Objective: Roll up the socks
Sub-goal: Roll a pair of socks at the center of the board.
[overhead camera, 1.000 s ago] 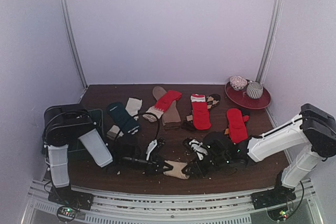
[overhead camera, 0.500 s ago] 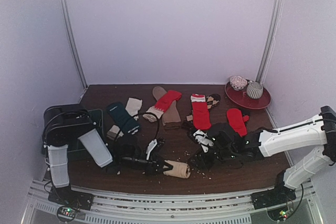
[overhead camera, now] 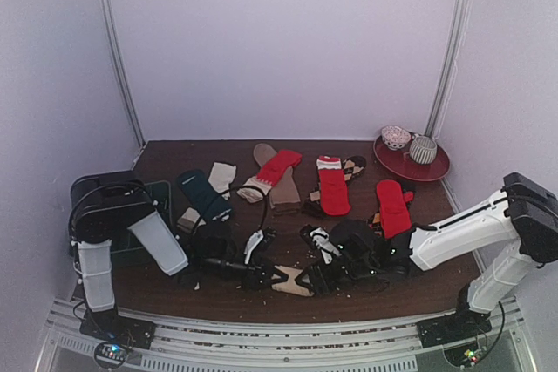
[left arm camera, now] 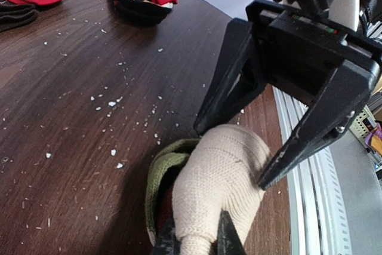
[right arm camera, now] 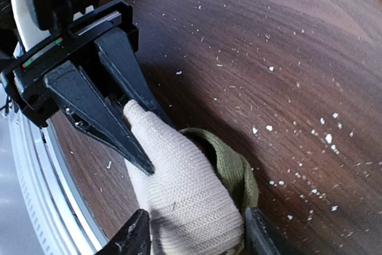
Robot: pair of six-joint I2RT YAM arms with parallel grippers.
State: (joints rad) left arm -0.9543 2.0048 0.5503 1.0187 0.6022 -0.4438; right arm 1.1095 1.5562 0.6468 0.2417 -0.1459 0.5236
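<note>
Dark wooden table: white flecks scattered over surface. Red plate at far right corner. Dark green tray at left edge, partly hidden.

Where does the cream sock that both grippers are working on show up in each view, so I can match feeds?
Top external: cream sock low centre, near the table's front edge.
Left wrist: lower centre, the right gripper straddling it.
Right wrist: lower centre, the left gripper clamping its far end.
Shared landmark: white crumbs on the dark table; the sock's olive-green cuff shows in both wrist views.
</note>
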